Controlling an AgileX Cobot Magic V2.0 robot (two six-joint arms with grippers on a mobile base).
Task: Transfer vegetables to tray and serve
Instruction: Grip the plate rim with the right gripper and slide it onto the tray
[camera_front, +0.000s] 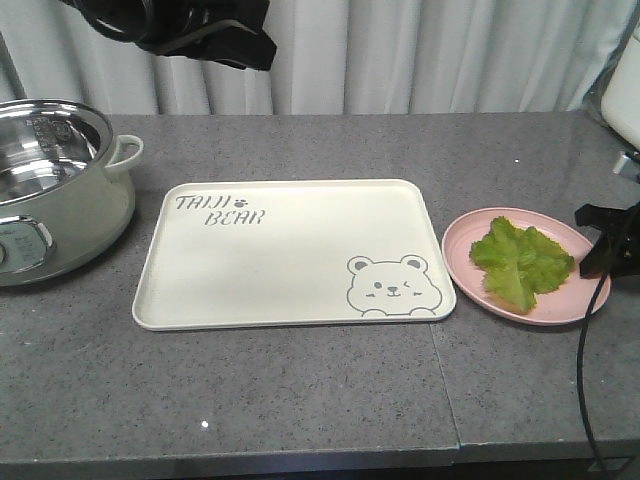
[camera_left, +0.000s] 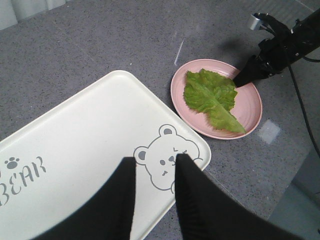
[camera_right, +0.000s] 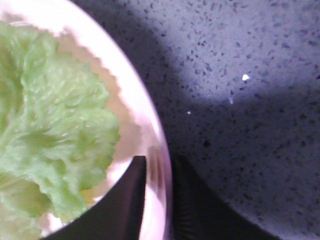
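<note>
The vegetables (camera_front: 520, 258), one crinkled green lettuce leaf, lie on a round pink plate (camera_front: 460, 262) to the right of the tray (camera_front: 290, 250). The cream tray with its bear drawing lies flat mid-counter and holds nothing. My right gripper (camera_right: 159, 162) straddles the plate's (camera_right: 150, 135) far right rim, one finger inside beside the lettuce (camera_right: 55, 135), one outside, closed on the rim. In the left wrist view this right gripper (camera_left: 239, 80) touches the plate (camera_left: 250, 112) edge. My left gripper (camera_left: 154, 162) hovers open over the tray's (camera_left: 90, 140) bear corner, holding nothing.
A pale green electric pot (camera_front: 50, 190) with a steel bowl inside stands at the left, close to the tray. A black cable (camera_front: 585, 380) hangs down at the right front. The grey stone counter (camera_front: 300, 400) ends at a curtain behind.
</note>
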